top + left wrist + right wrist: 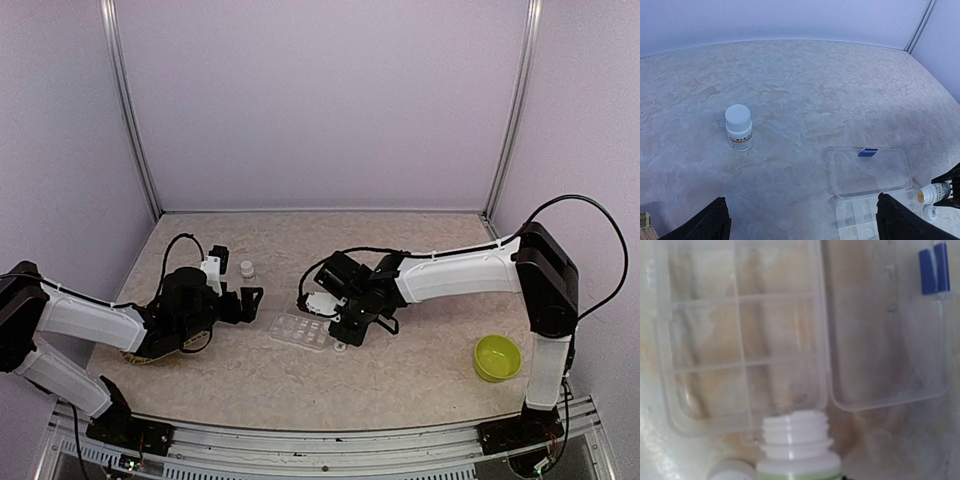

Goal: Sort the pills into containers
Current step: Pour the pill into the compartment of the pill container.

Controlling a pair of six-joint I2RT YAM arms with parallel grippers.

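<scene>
The clear compartment box (300, 330) lies open in the middle, its lid (885, 330) with a blue latch (932, 271) folded flat beside the compartments (740, 340). My right gripper (320, 304) is shut on an uncapped white bottle (796, 440), tipped with its threaded mouth at the edge of the nearest compartment. No pills show clearly in any view. My left gripper (250, 295) stands open to the left of the box, its fingers (705, 222) wide apart over bare table. The left wrist view also shows the box (870, 172) and the tipped bottle (932, 192).
A capped white bottle (246, 268) stands upright behind the left gripper, seen too in the left wrist view (738, 127). A loose white cap (340, 346) lies by the box. A lime-green bowl (497, 357) sits at the right. A woven tray (135, 355) lies under the left arm.
</scene>
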